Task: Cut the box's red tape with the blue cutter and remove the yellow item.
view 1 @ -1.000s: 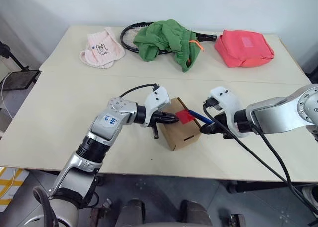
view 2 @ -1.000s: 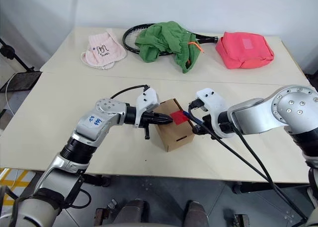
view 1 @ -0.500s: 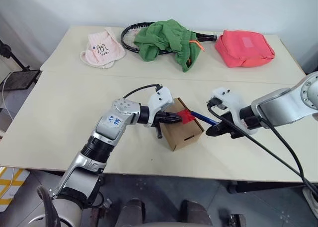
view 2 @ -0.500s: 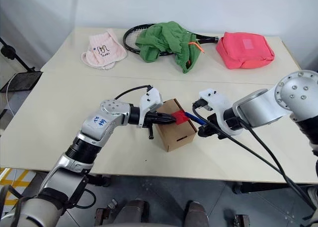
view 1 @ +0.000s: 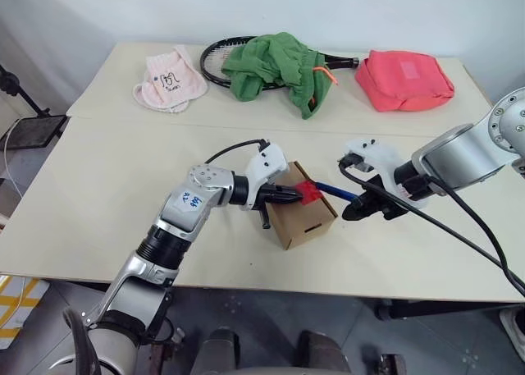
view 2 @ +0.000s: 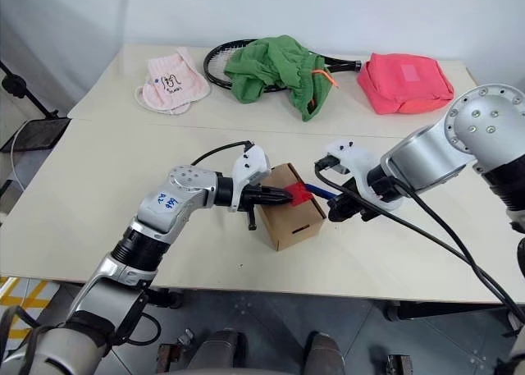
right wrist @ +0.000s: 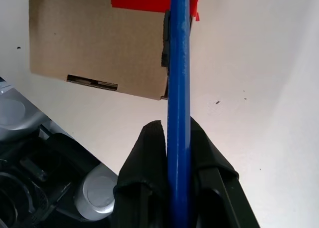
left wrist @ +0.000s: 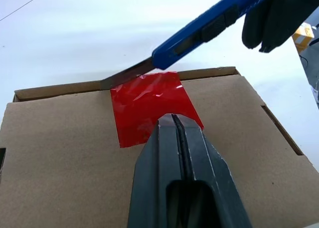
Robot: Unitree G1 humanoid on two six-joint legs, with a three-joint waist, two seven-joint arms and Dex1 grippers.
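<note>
Brown box (view 1: 300,217), one blue cutter (left wrist: 209,25)

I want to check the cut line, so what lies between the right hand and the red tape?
The blue cutter spans it: the right hand grips its handle, and in the left wrist view its blade tip meets the red tape at the box edge.

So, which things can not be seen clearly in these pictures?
- Yellow item: the box is closed and hides its inside.
- Red tape, left wrist view: left tool covers its near edge, so a cut is uncertain.
- Blue cutter, right wrist view: blade end cut off by the picture edge.
</note>
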